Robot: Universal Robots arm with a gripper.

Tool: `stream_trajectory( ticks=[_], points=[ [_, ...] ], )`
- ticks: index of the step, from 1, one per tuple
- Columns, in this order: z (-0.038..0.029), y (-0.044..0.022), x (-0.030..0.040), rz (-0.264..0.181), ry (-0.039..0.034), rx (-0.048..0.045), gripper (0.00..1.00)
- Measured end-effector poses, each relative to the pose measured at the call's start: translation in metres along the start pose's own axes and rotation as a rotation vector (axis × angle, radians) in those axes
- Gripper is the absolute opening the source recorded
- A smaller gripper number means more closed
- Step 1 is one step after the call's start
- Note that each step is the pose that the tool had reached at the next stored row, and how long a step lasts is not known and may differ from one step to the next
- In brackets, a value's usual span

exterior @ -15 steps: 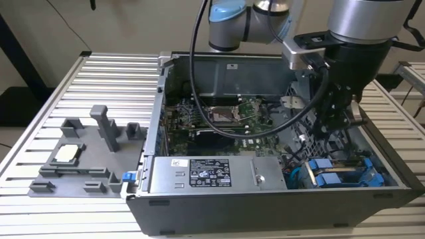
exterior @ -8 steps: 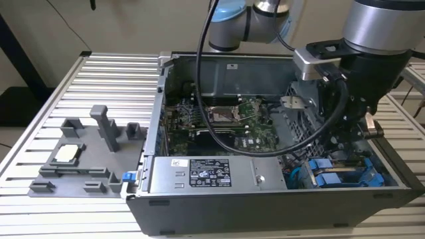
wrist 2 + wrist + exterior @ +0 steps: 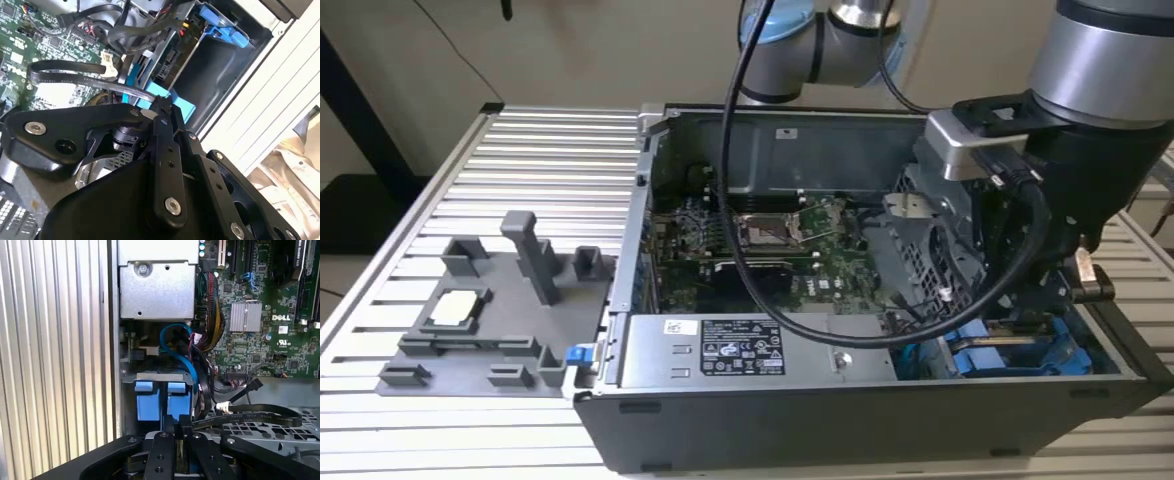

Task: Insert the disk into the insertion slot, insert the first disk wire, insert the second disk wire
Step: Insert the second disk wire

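My gripper reaches down into the open computer case, at its near corner on the exterior view's right. The fingers stand close together, shut on the black end plug of a flat black disk wire. That wire loops away over the perforated bracket. Just past the fingertips are the disk's bright blue carrier tabs, seated between the blue rails of the insertion slot. In the second wrist view the gripper touches the blue carrier, and the disk's dark edge lies inside the bay.
The green motherboard fills the case floor, with the power supply in front. A blue cable and a wire bundle crowd the bay. A grey fixture stands on the ribbed table outside the case.
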State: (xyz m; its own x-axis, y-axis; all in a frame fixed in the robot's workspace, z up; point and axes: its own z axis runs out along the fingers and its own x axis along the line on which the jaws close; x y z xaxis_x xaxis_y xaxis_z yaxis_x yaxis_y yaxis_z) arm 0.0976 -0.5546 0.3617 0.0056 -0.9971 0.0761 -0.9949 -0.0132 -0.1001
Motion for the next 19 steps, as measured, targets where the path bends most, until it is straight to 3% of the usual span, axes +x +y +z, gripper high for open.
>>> stream_trajectory(
  ticks=[5,6,7,10,15,19],
  points=[
    [0.0003,-0.0002,0.0013,0.009,-0.0895,0.0006,0.16],
    [0.0003,-0.0005,0.0023,0.010,-0.1025,0.0005,0.16],
    [0.0004,-0.0010,0.0035,0.011,-0.1104,-0.0007,0.16],
    [0.0010,-0.0041,0.0068,0.011,-0.1181,-0.0187,0.16],
    [0.0022,-0.0114,0.0131,0.011,-0.1193,-0.0613,0.16],
    [0.0034,-0.0188,0.0181,0.010,-0.1199,-0.0870,0.16]
  ],
)
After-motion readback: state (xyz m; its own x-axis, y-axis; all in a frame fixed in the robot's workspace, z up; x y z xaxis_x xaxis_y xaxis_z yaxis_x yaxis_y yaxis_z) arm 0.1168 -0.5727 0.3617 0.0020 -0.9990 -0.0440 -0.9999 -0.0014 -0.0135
